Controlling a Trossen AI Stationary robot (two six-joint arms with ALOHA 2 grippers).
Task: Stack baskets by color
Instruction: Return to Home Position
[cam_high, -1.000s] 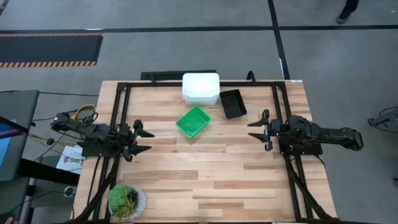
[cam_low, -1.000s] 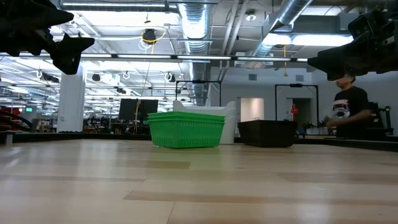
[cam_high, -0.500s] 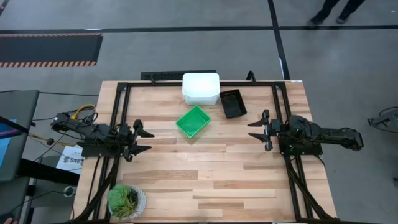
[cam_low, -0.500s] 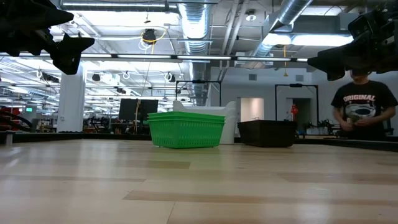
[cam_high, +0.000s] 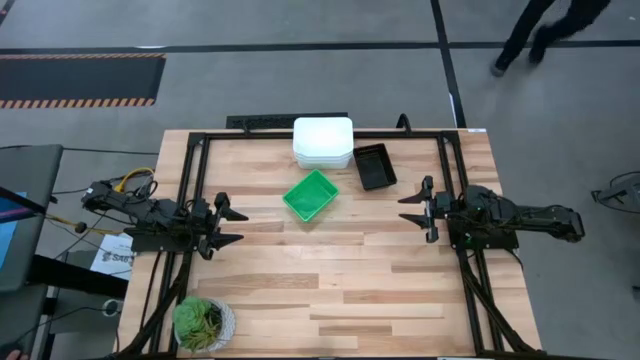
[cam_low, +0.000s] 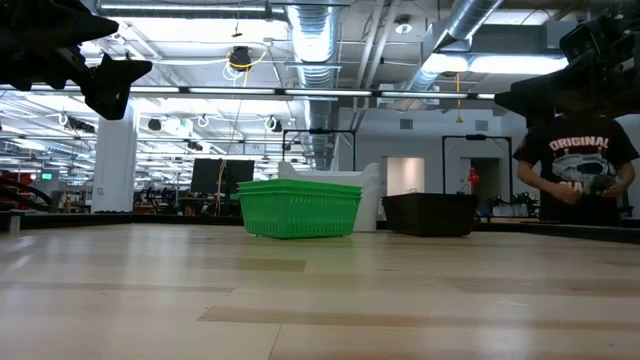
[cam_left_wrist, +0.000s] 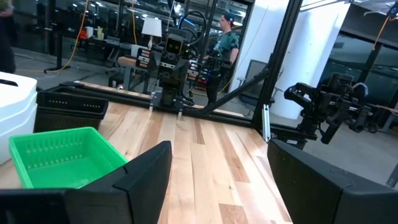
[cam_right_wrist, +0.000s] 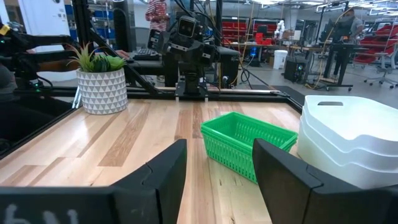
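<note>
From above, my left pincer (cam_high: 231, 226) hangs spread wide at the left side of the wooden table (cam_high: 330, 290) and my right pincer (cam_high: 411, 209) hangs likewise at the right side, both empty. The nested bright green plastic mesh baskets (cam_high: 310, 195) sit mid-table. Stacked white plastic baskets (cam_high: 323, 142) and black perforated baskets (cam_high: 374, 166) stand side by side behind them. At table level, green stands before white, with black beside it. In both wrist views my fingers (cam_left_wrist: 146, 177) are parted, grasping nothing.

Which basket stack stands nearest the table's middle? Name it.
The green stack, turned askew; the white stack and black stack sit at the far edge of the table.
</note>
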